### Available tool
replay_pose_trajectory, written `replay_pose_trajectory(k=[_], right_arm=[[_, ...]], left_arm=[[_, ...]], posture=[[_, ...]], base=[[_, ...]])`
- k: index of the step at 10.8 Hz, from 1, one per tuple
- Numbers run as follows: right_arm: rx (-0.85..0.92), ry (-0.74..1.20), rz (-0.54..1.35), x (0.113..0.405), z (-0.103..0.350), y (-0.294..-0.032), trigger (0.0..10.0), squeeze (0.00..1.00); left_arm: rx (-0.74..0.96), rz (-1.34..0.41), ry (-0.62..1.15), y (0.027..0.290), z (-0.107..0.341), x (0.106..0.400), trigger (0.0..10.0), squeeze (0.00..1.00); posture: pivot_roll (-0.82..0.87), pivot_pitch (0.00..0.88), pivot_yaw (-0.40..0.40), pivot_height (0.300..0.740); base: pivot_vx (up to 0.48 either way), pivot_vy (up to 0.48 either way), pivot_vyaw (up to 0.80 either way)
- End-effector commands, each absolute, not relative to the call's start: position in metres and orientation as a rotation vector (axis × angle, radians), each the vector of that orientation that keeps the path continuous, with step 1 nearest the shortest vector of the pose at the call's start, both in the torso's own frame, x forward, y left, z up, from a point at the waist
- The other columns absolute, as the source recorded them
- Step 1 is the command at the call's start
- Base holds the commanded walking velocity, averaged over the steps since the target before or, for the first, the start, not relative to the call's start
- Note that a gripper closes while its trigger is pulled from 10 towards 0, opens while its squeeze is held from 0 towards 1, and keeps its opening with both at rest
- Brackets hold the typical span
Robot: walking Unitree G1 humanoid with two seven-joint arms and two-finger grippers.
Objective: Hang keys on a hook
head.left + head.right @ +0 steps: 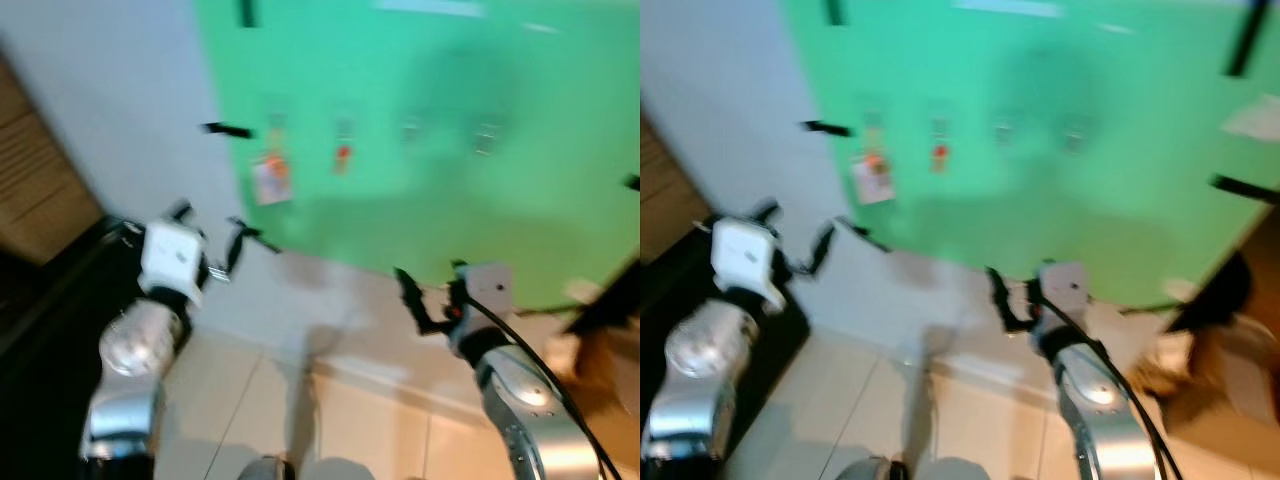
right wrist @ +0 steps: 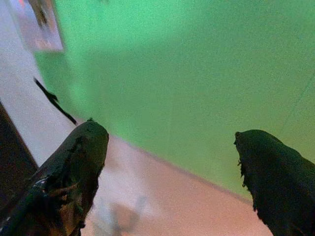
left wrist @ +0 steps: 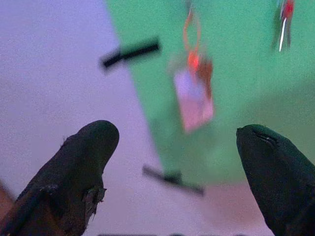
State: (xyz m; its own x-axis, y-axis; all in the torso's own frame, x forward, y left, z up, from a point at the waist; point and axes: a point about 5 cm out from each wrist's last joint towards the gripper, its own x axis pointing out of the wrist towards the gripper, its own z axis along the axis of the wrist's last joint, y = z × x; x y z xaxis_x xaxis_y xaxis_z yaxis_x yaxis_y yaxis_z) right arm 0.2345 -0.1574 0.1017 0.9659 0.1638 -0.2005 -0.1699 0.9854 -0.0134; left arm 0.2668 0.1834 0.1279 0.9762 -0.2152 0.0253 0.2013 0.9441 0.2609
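Both claws, left claw (image 3: 172, 142) and right claw (image 2: 170, 142), spread empty before green sheet (image 1: 450, 130) holding keys (image 3: 194, 91).

You won't find any writing you can read here. The pale tag (image 3: 193, 98) hanging with the keys on the green board (image 1: 450, 150) is too blurred for you to make out any print or number.

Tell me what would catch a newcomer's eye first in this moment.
The big green sheet taped over the wall ahead dominates. A row of small hooks crosses it, the leftmost carrying a key bunch with a pinkish tag and the next a red-topped key. Below, the left gripper and right gripper are raised, both open and empty.
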Motion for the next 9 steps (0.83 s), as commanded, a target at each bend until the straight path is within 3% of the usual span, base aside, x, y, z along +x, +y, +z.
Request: replay_pose_trajectory(k=[1,2,9], right_arm=[[-0.026,0.202,0.151,0.234,0.099,-0.159,10.0,1.0],[-0.058,0.197,0.124,0.233,0.097,-0.163,10.0,1.0],[-0.091,0.181,0.1,0.229,0.098,-0.178,10.0,1.0]], left_arm=[[0.255,-0.204,-0.028,0.184,0.13,0.267,10.0,0.77],[0.229,-0.205,0.02,0.18,0.126,0.268,10.0,0.69],[0.202,-0.223,0.047,0.177,0.123,0.276,10.0,0.69]], posture=[[-0.06,0.0,0.038,0.732],[-0.08,0.0,0.059,0.732],[-0.12,0.0,0.074,0.732]], base=[[0.0,0.0,0.8],[0.0,0.0,0.8],[0.0,0.0,0.8]])
